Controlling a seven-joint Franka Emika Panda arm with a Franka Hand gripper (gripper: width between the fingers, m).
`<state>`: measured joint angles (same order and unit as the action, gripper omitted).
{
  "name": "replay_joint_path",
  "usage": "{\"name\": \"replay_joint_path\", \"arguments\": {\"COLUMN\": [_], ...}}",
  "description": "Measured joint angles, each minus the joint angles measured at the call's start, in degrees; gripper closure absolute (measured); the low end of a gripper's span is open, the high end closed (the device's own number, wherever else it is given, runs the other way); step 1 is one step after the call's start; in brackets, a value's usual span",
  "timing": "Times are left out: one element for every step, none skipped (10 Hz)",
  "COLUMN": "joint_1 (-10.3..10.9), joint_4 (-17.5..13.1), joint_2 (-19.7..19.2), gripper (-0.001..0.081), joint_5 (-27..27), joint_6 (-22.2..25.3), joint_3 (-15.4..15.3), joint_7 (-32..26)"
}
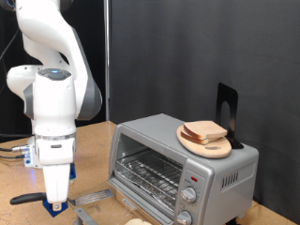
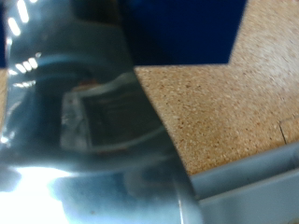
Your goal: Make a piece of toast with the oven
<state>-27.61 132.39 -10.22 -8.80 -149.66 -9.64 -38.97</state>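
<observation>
Gripper [image 1: 57, 201] hung low at exterior view's left, over cork table [image 1: 94, 141]; finger spread not discernible, black-handled spatula seen at fingers. Oven [image 1: 183, 169] stood at right, glass door [image 2: 89, 117] dropped open. Bread slices [image 1: 205, 132] lay on round board [image 1: 203, 144] atop oven.

Brushed silver metal on the oven [image 1: 220, 164], with glossy glass door [image 2: 84, 121]. Speckled matt cork-like table [image 2: 215, 112]; smooth wooden board [image 1: 208, 142] under bread
</observation>
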Motion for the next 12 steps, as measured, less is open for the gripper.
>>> {"name": "replay_joint_path", "arguments": {"joint_1": [-0.10, 0.08, 1.02, 2.75, 4.32, 5.38, 5.92, 6.23, 6.48, 6.86, 7.58, 8.45], "joint_4": [0.09, -0.36, -1.96, -4.31, -6.84, -9.52, -12.47, -15.50, -18.52, -21.54, -24.56, -27.39], "joint_2": [-0.38, -1.42, -3.29, -5.59, -7.84, -10.09, -12.25, -14.43, -16.56, -18.79, -21.03, -23.40], "gripper": [0.0315, 0.0315, 0.0315, 0.0315, 0.0315, 0.0315, 0.0315, 0.0315, 0.0315, 0.0315, 0.0315, 0.0315], "joint_5": [-0.36, -1.96, -5.41, -8.85, -10.89, -11.54, -11.57, -11.57, -11.57, -11.57, -11.87, -12.77], "joint_6": [-2.09, -4.66, -6.05, -6.42, -6.27, -5.29, -3.66, -2.01, -0.54, 1.06, 2.66, 3.70], "joint_3": [0.11, 0.43, 1.49, 3.11, 4.40, 5.09, 5.24, 5.25, 5.26, 5.52, 6.20, 7.20], "joint_7": [-1.93, -0.74, 4.07, 10.63, 15.65, 18.42, 19.63, 20.40, 21.19, 22.34, 23.46, 24.61]}}
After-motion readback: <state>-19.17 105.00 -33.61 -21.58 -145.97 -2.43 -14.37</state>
